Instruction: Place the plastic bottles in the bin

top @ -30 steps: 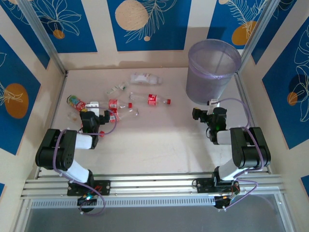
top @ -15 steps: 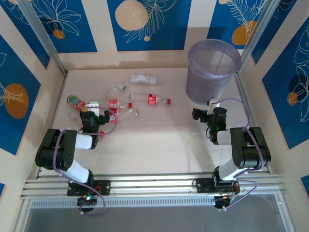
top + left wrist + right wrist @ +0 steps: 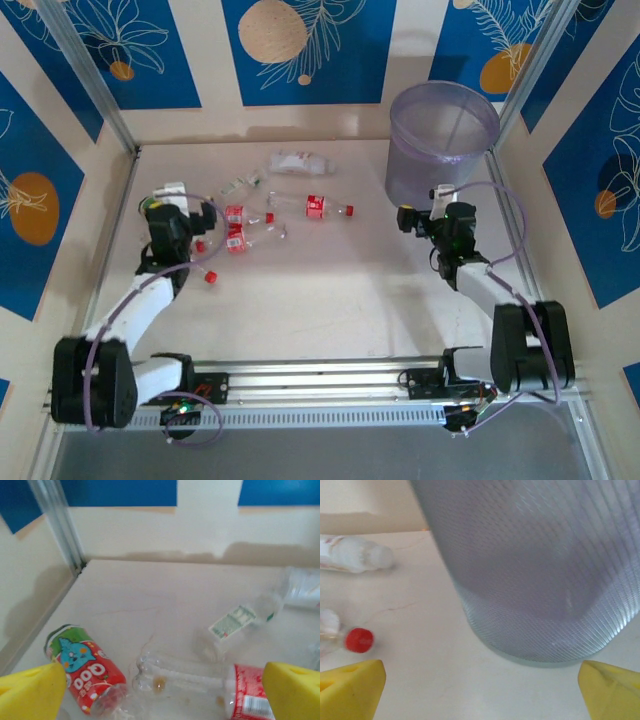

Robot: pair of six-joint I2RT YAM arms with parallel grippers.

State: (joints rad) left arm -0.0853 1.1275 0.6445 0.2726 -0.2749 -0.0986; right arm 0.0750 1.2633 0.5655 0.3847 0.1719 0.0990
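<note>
- The left end effector (image 3: 161,694) was held with its yellow fingers spread wide and nothing between them, high over the plastic bottles (image 3: 262,210) scattered near the left edge of the counter (image 3: 330,290).
- A clear red-labelled bottle (image 3: 200,682) was seen lying flat just ahead of those fingers. Its long axis ran from one finger towards the other, not across the gap, so a wrist turn was judged necessary before closing.
- A multicoloured drink can lay tilted just beside it, towards the left edge.
- The right end effector (image 3: 480,692) was likewise wide open and empty, parked close before the base of the bin (image 3: 437,165), which stood upright at the far right corner.
- The left arm was judged the nearer to the bottles, with the bin well apart from them on the right.
- The bottles appeared thin, clear and round, so likely to roll or crumple. The bin was translucent pale purple, finely ribbed and slightly tapered.
</note>
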